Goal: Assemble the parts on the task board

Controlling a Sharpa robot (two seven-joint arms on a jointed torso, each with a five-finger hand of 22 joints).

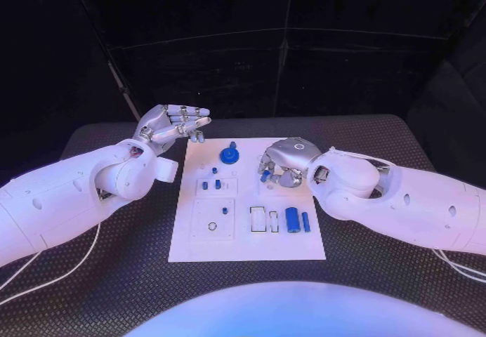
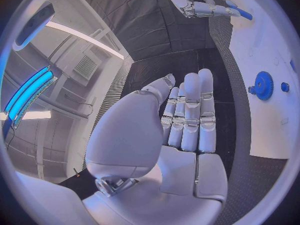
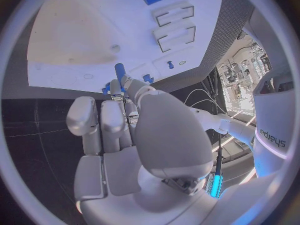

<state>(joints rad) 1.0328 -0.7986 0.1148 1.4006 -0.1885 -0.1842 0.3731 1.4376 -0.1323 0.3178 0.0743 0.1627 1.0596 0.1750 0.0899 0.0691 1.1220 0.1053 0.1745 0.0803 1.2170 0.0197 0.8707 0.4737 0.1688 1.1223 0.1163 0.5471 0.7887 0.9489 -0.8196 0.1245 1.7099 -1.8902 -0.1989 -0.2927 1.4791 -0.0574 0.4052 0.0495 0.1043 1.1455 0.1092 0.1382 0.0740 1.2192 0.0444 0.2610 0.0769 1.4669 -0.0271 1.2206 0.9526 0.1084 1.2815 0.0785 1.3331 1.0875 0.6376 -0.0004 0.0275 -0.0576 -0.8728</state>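
Note:
The white task board [image 1: 248, 242] lies in the middle of the table. My right hand [image 1: 284, 163] hovers over its far right part and pinches a small blue peg [image 1: 265, 175]. In the right wrist view the blue peg [image 3: 120, 71] sticks out between the fingertips of the right hand [image 3: 137, 130], just above the board [image 3: 81, 35]. My left hand [image 1: 172, 125] is raised off the board's far left corner; its fingers [image 2: 187, 115] are stretched out straight and hold nothing. A blue gear [image 1: 231, 154] [image 2: 262, 85] stands on the board's far edge between the two hands.
On the board's near right lie a thick blue cylinder [image 1: 291, 220] and a thin blue pin [image 1: 306, 222] beside two rectangular slots [image 1: 258, 219]. Small blue pegs [image 1: 211, 184] stand left of centre, with a dark ring [image 1: 212, 226] nearer me. Black matting [image 1: 132, 281] surrounds the board.

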